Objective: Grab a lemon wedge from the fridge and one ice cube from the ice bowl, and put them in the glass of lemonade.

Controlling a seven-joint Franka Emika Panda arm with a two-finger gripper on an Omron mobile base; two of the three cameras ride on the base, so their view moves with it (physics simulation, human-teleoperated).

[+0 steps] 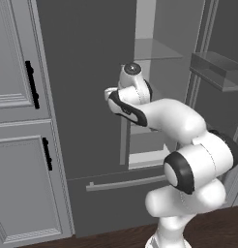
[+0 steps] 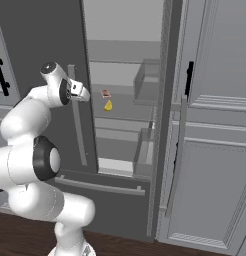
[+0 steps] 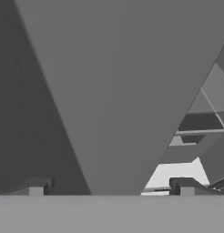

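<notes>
- Two doors on the fridge [image 2: 40, 45]: the right one stands swung open, showing pale shelves inside.
- Lemon wedge [image 2: 108, 106] lies on a fridge shelf [image 2: 125, 107], just below a small red-orange strip [image 2: 105, 93].
- End effector [image 3: 111, 186] is at the edge of the fridge's closed left door, level with the wedge and apart from it.
- Fingers [image 3: 36, 186] stand wide apart, open, with nothing between them.
- Grey cabinets [image 2: 220, 125] flank the fridge on both sides.
</notes>
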